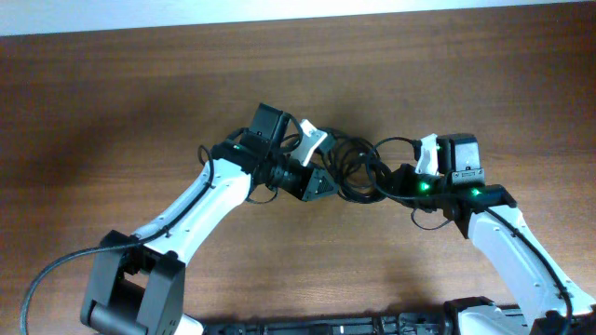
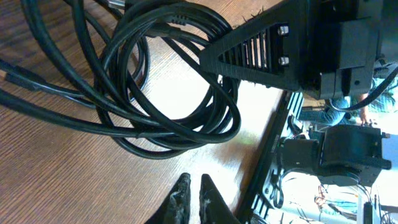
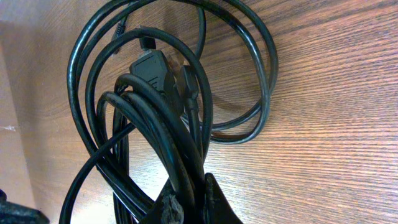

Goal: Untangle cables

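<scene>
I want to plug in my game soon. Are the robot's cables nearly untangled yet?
Not nearly. Nothing looks done: the cables are in one looped bundle. In hand: the right gripper pinches several strands. The left gripper is shut, holding nothing, beside the loops. To do: separating every cord.

Left wrist view crops the thin black flexible cables (image 2: 161, 132) top and left. Right wrist view cuts strands at bottom edge.

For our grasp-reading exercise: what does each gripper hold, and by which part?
The right gripper pinches the cables by several looped strands of the coil. The left gripper holds nothing.
</scene>
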Controlling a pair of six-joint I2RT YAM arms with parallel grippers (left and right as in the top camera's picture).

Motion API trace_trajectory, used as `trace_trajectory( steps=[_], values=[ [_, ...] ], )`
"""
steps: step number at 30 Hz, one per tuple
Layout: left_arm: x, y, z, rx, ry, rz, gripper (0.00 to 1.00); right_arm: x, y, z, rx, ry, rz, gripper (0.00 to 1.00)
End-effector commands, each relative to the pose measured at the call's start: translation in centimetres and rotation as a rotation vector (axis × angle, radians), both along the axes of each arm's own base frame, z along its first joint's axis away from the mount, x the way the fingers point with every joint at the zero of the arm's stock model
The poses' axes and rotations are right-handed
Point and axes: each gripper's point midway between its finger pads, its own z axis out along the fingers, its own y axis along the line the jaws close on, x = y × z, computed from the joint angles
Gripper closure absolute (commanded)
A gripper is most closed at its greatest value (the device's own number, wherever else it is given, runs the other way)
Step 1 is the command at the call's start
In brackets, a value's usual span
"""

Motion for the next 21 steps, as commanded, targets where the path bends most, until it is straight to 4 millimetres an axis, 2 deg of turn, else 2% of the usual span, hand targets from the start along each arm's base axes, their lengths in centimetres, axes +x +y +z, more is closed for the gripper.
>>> trace_trajectory(
  steps=[1, 6, 12, 21],
  values=[
    [-1.2, -1.2, 1.6, -0.046, -0.076, -0.091, 0.99, 0.0, 0.2, 0.2, 0.016, -0.008, 0.015, 0.96],
    [-2.0, -2.1, 0.9, -0.002, -0.125, -0.13, 1.0, -0.1, 0.2, 0.2, 0.016, -0.008, 0.015, 0.96],
    [-1.3, -1.8, 0.5, 0.031, -0.149, -0.108, 1.0, -0.1, 0.2, 0.2, 0.016, -0.008, 0.015, 0.96],
    [-0.4, -2.5, 1.2, -0.002, -0.154, -0.066, 1.0, -0.1, 0.2, 0.2, 0.016, -0.008, 0.015, 0.96]
  ],
)
